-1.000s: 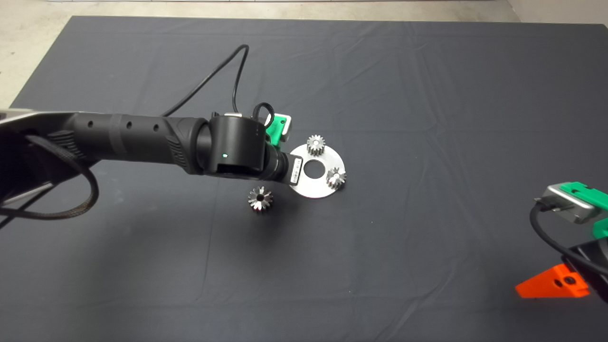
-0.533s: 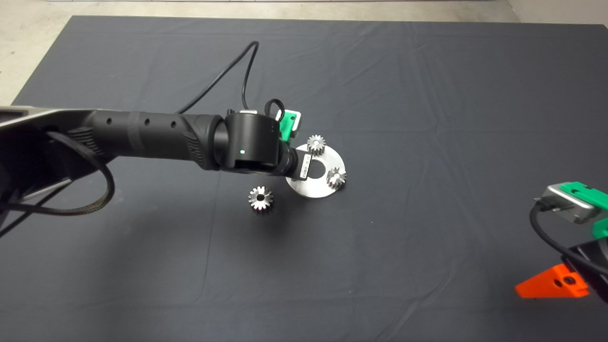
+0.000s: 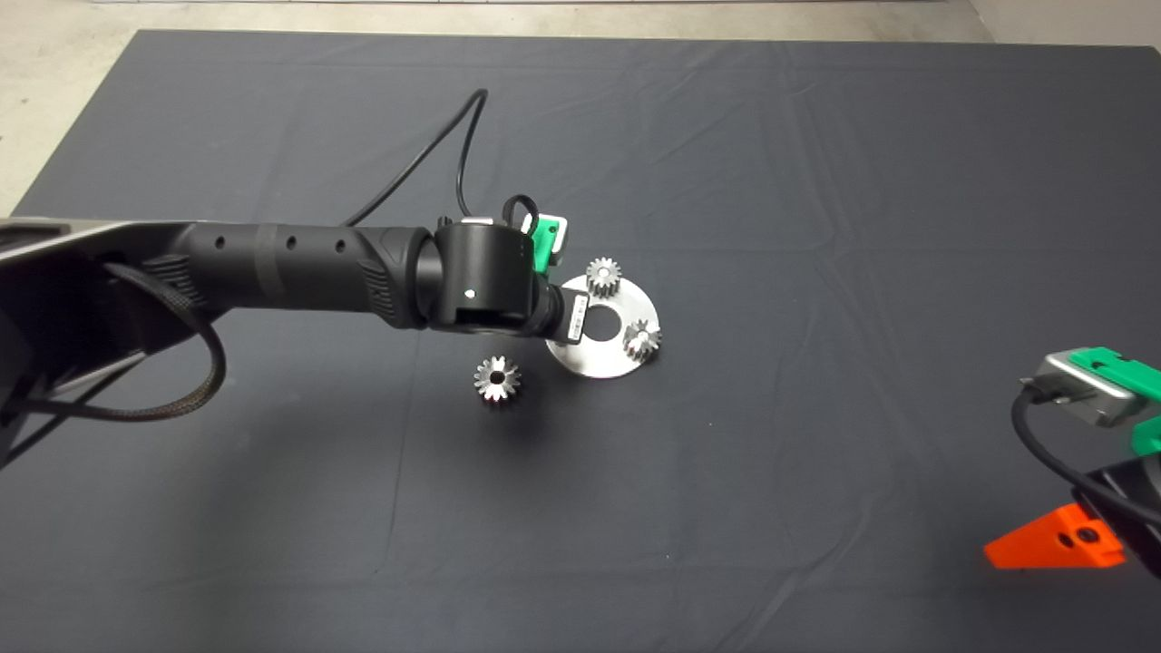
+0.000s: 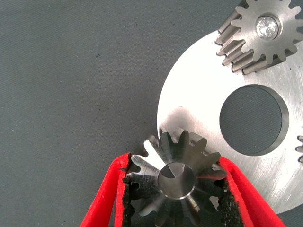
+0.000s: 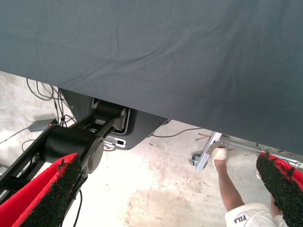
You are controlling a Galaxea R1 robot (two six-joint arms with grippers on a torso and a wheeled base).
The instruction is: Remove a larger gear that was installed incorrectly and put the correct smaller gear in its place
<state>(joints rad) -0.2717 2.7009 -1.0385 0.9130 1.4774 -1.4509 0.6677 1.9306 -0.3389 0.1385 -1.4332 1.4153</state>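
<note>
The larger gear (image 3: 497,378), star-like with a dark centre hole, lies loose on the mat just left of the round steel plate (image 3: 599,360). Two compact gears (image 3: 602,275) (image 3: 641,337) sit on that plate around its centre hole. In the left wrist view my left gripper (image 4: 176,165) is shut on the smaller gear (image 4: 177,182), its black pads against the teeth, hovering at the rim of the plate (image 4: 194,94) beside a mounted gear (image 4: 258,33). From above, the wrist hides that gripper. My right gripper (image 5: 165,189) stands open and parked at the mat's lower right.
The left arm's black cable (image 3: 426,150) loops over the mat behind the wrist. Past the mat's edge, the right wrist view shows the robot's dark base (image 5: 71,142) and a person's leg (image 5: 227,184) on the concrete floor.
My left arm has shifted right, bringing the held gear from beside the plate to over its near rim. The larger gear and the right arm have not moved.
</note>
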